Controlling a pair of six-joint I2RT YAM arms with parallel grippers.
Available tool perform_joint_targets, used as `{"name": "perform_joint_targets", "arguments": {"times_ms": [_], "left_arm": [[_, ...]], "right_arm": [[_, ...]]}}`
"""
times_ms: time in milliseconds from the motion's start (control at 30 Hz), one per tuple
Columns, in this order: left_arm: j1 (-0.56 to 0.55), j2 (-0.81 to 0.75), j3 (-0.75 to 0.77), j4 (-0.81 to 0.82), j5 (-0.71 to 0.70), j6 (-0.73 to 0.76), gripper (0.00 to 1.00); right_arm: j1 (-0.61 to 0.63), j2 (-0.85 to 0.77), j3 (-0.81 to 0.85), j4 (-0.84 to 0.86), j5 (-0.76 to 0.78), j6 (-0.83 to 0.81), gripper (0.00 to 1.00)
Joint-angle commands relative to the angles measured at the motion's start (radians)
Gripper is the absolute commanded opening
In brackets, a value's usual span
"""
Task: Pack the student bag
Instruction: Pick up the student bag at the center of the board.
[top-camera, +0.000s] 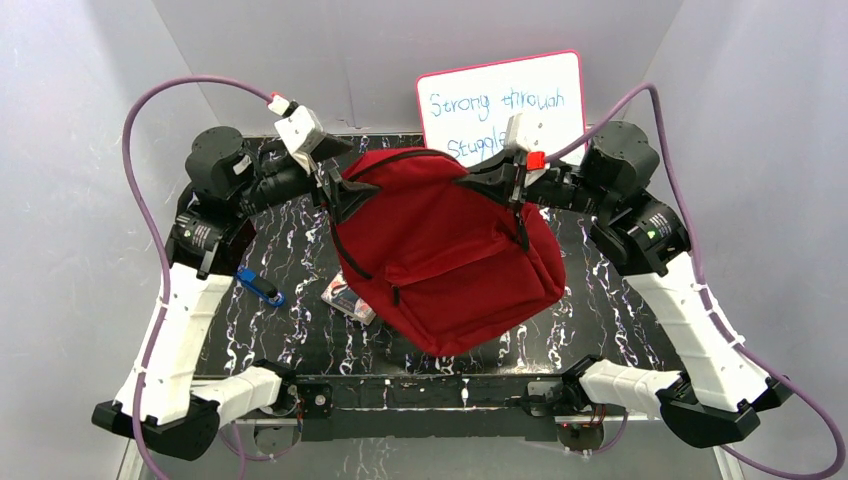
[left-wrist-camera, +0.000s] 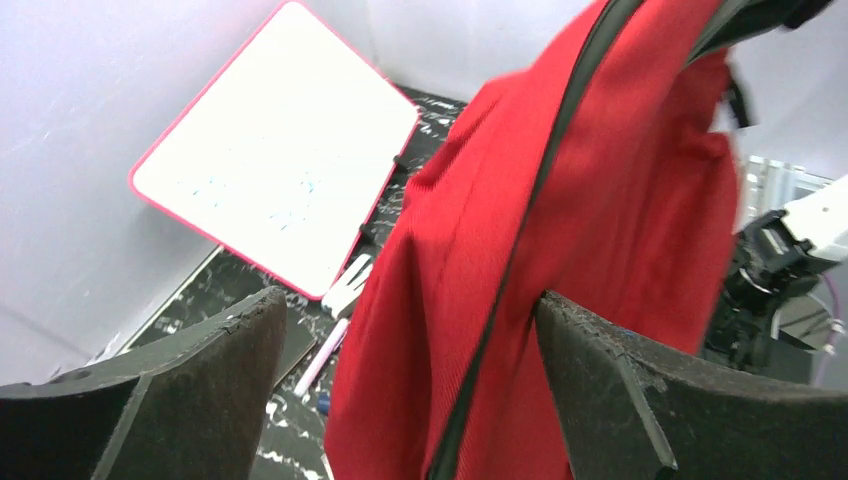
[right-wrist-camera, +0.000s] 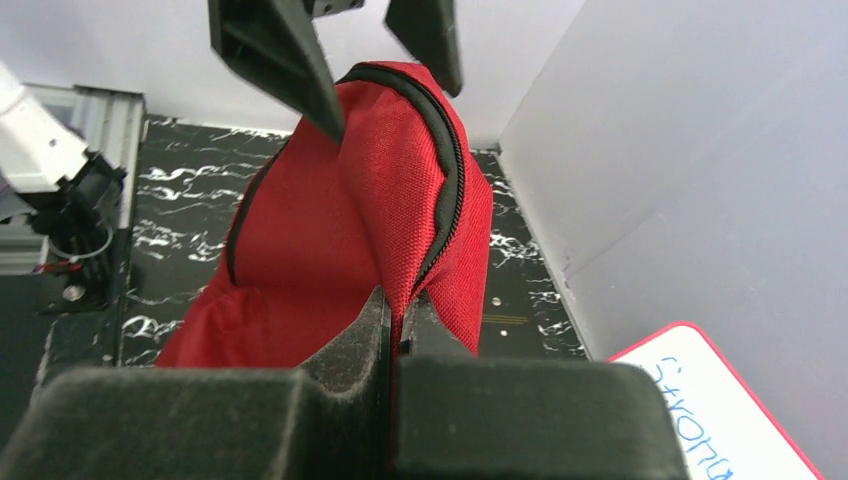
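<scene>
Top external view shows the student bag (top-camera: 450, 260) in the middle of the black marbled desk (top-camera: 300, 240), its red front and zipped pocket facing up and its top end raised between the two arms. The left fingers (top-camera: 337, 190) are at the bag's top left corner and the right fingers (top-camera: 497, 178) at its top right corner. Whether the bag's lower end rests on the desk cannot be told.

From the left wrist, the left fingers stand wide apart with a fold of red fabric and a black zipper line between them. One finger touches the cloth, the other stands clear of it, so nothing is gripped. From the right wrist, the right fingers are pressed together on a ridge of red fabric right next to the zipper, pinching it.

A whiteboard (top-camera: 500, 100) with a pink rim and blue handwriting leans against the back wall behind the bag. A small blue object (top-camera: 262, 288) lies on the desk to the bag's left, and a small flat packet (top-camera: 348, 298) lies partly under the bag's left edge.
</scene>
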Motion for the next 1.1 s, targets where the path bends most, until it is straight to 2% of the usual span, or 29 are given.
{"name": "perform_joint_targets", "arguments": {"times_ms": [0,267,433,533,667,733,800,833,900,967,1067], "left_arm": [[-0.004,0.041,0.072,-0.025,0.174,0.015,0.91],[-0.006,0.094,0.043,0.009,0.339,-0.079,0.89],[-0.018,0.128,0.04,0.019,0.362,-0.119,0.77],[-0.027,0.146,0.041,0.03,0.398,-0.134,0.67],[-0.044,0.168,0.041,0.038,0.445,-0.135,0.4],[-0.052,0.175,0.044,0.04,0.467,-0.135,0.26],[-0.055,0.184,0.051,0.043,0.478,-0.135,0.04],[-0.057,0.188,0.055,0.046,0.473,-0.134,0.0],[-0.057,0.191,0.059,0.056,0.484,-0.135,0.0],[-0.059,0.19,0.06,0.076,0.492,-0.134,0.0],[-0.059,0.187,0.068,0.104,0.481,-0.121,0.0]], "right_arm": [[0.001,-0.041,0.01,0.096,-0.094,-0.048,0.0],[0.002,-0.056,-0.045,0.145,-0.104,-0.027,0.0],[0.002,-0.059,-0.084,0.194,-0.098,-0.003,0.0],[0.002,-0.066,-0.107,0.226,-0.066,0.019,0.0],[0.002,-0.087,-0.15,0.267,-0.002,0.054,0.0],[0.001,-0.096,-0.168,0.273,0.023,0.069,0.0],[0.002,-0.109,-0.19,0.268,0.046,0.083,0.0],[0.002,-0.115,-0.2,0.263,0.059,0.089,0.0],[0.002,-0.134,-0.218,0.25,0.085,0.101,0.01],[0.002,-0.16,-0.239,0.237,0.13,0.121,0.14],[0.001,-0.213,-0.273,0.228,0.267,0.193,0.47]]}}
